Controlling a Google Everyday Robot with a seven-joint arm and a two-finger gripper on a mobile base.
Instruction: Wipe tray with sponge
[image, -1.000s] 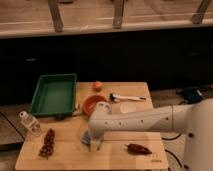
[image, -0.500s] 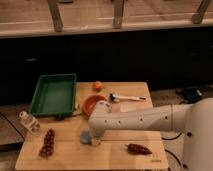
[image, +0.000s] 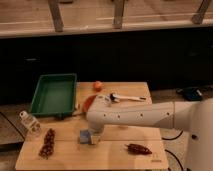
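The pincer is hanging over the sponge at the desk's six o'clock; whether it is spread or pinching, I cannot tell. It should be gripping squarely before lifting toward the tray at ten o'clock.

A light wooden table stands on a grey floor before a dark low wall topped by a pale ledge with metal posts, under warm dim light; the gripper hangs low over the table's front.
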